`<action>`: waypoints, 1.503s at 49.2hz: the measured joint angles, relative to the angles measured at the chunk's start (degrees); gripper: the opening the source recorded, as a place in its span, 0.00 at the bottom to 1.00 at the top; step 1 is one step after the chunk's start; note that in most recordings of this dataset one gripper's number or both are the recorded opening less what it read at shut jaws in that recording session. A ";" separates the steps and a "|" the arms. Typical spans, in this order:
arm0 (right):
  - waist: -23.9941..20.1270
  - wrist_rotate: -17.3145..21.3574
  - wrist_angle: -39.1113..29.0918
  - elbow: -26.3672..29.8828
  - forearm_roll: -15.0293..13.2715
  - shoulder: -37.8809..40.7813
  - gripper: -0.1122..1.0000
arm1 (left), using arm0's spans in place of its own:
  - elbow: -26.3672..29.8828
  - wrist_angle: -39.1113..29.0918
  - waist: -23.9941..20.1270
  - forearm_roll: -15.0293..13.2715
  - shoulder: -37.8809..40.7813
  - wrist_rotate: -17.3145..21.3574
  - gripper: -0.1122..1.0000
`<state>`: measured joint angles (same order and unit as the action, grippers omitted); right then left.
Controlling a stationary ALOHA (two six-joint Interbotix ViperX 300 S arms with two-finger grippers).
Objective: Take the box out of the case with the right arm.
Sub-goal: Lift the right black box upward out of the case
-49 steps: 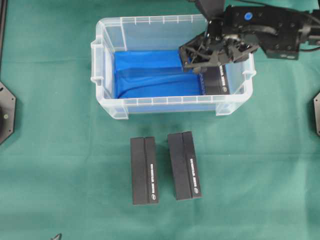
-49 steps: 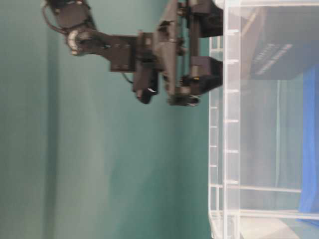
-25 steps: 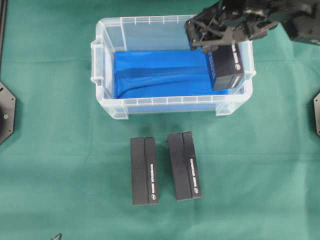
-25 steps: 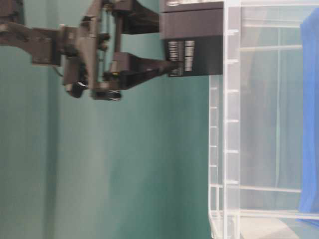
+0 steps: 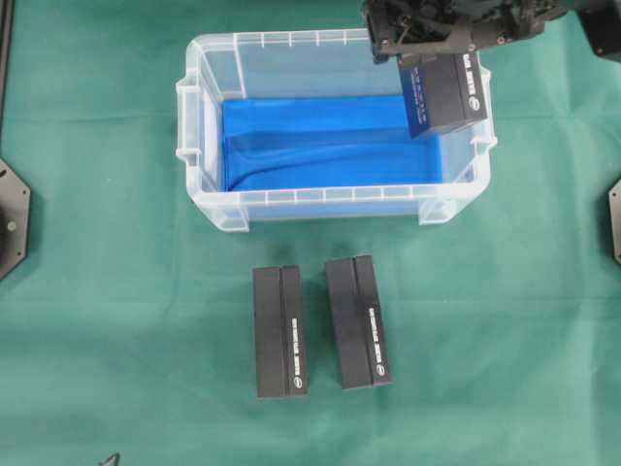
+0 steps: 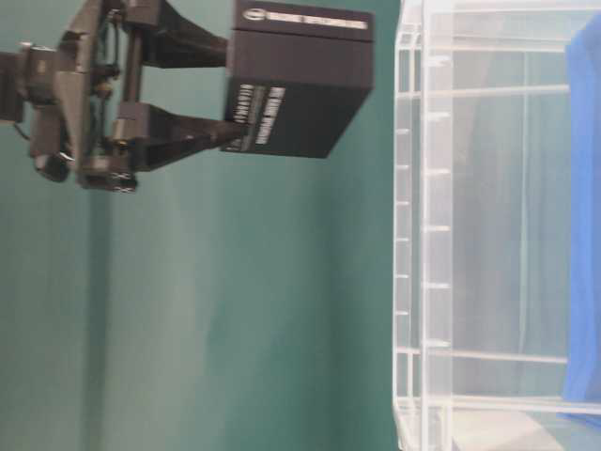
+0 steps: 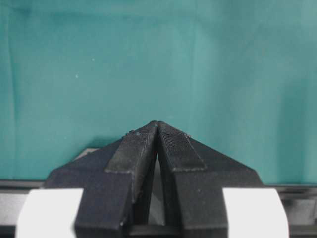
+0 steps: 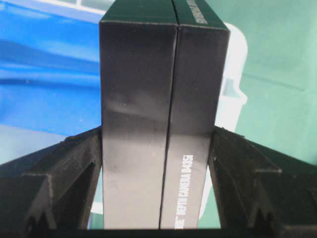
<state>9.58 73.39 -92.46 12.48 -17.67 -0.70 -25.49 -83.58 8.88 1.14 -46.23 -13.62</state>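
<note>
a second ago the box sat low in the case at its 3 o'clock end, with the right gripper reaching down onto it. half a second ago it was partly raised, its lower end level with the rim in the table-level view. now that view shows it hanging clear of the case's wall, with open green between the two, so it has been lifted right out. from overhead it still hovers over the case's 2 o'clock corner, so, as i judge it, the lift is done and what remains is to carry it aside and set it down.

the right gripper is grasping the box: the wrist view shows one black finger pressed to each long side, and the box stands between them with its printed edge facing the camera. the left gripper is clenched on nothing, its tips meeting over bare green cloth.

the case now holds only its blue lining, rumpled in soft folds; no other box shows inside. on the worktop at 6 o'clock of the case lie two more black boxes, side by side and slightly apart, well outside the case. they suggest a likely spot for this one.
</note>
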 measured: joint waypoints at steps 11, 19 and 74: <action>-0.70 0.00 -1.58 1.41 -0.88 0.00 0.70 | 0.00 0.00 0.00 0.00 0.00 0.00 0.10; -0.79 0.00 -1.58 1.49 -0.88 0.00 0.70 | 0.00 0.00 0.00 0.00 0.00 0.00 0.10; -0.79 0.00 -1.49 1.49 -1.05 0.00 0.70 | 0.00 0.00 0.00 0.00 0.00 0.00 0.10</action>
<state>8.79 73.39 -93.96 13.97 -18.72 -0.70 -25.49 -83.58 8.88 1.14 -46.23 -13.62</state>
